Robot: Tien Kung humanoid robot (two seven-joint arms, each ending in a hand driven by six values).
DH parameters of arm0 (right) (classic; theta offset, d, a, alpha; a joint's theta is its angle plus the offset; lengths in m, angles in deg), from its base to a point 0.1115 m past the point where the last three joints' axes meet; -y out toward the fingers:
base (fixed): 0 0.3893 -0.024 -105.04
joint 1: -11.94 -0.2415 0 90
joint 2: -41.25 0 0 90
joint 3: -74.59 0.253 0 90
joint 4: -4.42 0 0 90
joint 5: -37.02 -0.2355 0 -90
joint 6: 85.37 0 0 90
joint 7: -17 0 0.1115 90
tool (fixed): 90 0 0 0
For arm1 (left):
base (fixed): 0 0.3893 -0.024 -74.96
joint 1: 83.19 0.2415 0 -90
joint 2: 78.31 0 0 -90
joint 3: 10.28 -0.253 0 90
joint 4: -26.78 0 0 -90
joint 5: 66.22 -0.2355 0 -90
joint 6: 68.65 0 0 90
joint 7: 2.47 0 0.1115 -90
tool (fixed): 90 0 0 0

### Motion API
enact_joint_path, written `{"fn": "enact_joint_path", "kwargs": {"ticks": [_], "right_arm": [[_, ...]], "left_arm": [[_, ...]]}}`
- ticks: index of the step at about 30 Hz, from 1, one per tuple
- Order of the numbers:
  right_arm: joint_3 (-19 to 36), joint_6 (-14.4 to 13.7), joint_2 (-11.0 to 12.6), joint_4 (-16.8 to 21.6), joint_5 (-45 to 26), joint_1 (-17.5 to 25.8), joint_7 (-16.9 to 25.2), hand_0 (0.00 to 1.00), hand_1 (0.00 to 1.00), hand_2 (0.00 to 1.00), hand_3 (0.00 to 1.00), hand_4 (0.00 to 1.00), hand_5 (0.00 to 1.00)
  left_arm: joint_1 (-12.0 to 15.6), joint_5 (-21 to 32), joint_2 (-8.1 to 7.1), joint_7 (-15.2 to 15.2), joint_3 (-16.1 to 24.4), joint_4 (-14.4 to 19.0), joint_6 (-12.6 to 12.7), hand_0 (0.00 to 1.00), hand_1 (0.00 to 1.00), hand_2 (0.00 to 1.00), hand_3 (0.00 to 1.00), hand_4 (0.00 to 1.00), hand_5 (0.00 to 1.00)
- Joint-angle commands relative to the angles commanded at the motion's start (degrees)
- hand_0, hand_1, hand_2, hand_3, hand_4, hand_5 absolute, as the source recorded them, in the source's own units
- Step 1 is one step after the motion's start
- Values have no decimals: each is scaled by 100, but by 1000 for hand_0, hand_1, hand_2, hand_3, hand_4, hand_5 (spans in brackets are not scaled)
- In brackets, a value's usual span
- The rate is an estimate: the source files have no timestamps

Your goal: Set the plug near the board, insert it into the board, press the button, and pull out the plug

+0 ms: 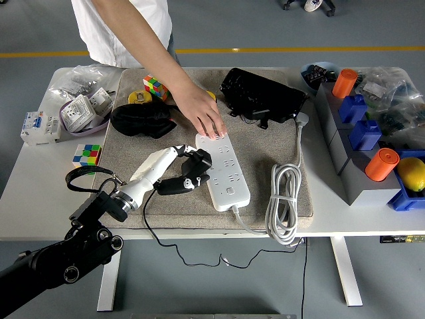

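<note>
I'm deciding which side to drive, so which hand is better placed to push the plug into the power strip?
Left. The left hand already grips the black plug right beside the white power strip, which a person's hand steadies at its far end. The right arm isn't in view.

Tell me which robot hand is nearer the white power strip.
Left. The left hand, holding the black plug, sits at the white power strip's left edge. The right hand is out of view.

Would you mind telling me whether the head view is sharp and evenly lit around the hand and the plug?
Head view: sharp, evenly lit, soft shadows only; the white left hand on the black plug reads clearly, though the white plastic power strip looks slightly washed out.
</note>
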Motion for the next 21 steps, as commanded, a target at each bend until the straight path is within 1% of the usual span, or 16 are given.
{"fn": "enact_joint_path", "kwargs": {"ticks": [10, 21], "right_arm": [[-14, -2, 2, 2, -8, 0, 34, 675, 690, 685, 592, 998, 577], [5, -5, 1, 8, -9, 0, 55, 677, 689, 685, 591, 998, 577]], "left_arm": [[-49, -1, 32, -6, -67, 89, -19, 695, 744, 755, 710, 863, 613], [-215, -40, 76, -108, -307, 113, -86, 691, 739, 749, 705, 866, 614]]}}
